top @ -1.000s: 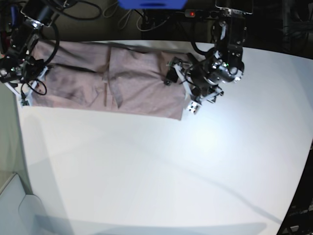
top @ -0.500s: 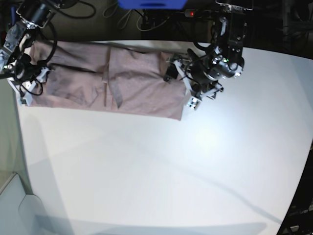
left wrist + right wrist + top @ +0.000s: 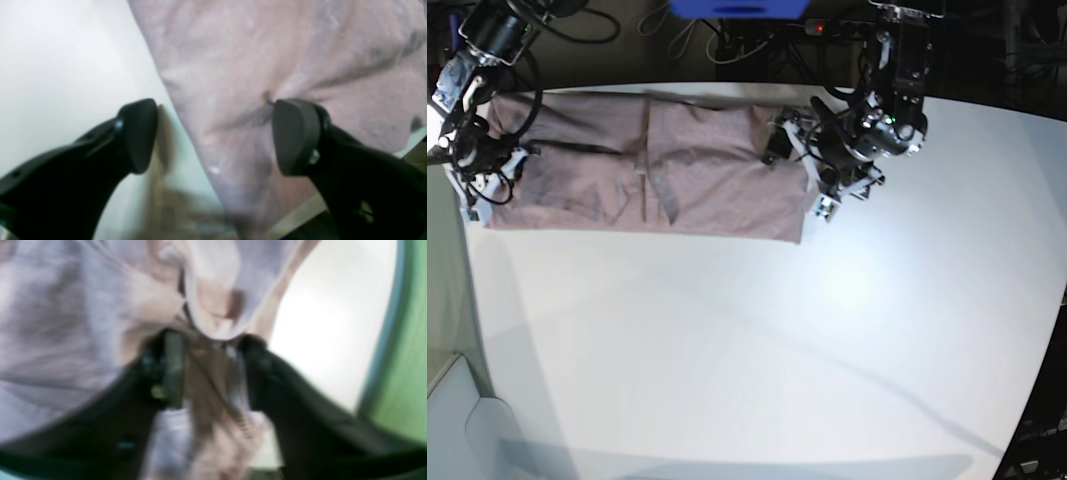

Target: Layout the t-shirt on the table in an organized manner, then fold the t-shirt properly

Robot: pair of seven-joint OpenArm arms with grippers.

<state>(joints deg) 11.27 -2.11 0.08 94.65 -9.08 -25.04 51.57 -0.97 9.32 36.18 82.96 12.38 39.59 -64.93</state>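
Note:
The mauve t-shirt point(image 3: 697, 170) lies as a long folded band along the far side of the white table point(image 3: 747, 340). My left gripper point(image 3: 799, 180) is open at the band's right end. In the left wrist view this gripper point(image 3: 215, 136) straddles the shirt's edge: one finger point(image 3: 136, 136) is over bare table point(image 3: 66, 50), the other point(image 3: 293, 136) presses into the t-shirt point(image 3: 267, 50). My right gripper point(image 3: 475, 190) is at the band's left end. Its blurred wrist view shows this gripper point(image 3: 211, 373) closed on a bunched fold of the t-shirt point(image 3: 66, 323).
A blue object point(image 3: 737, 8), cables and a power strip point(image 3: 827, 28) sit behind the table's far edge. The table's left edge point(image 3: 467, 300) runs just beside my right gripper. A green surface point(image 3: 410, 340) lies beyond that edge.
My right gripper's jaws have drawn together on the shirt's left end and shifted slightly forward. The shirt's lower edge now lies straighter. My left gripper has barely moved.

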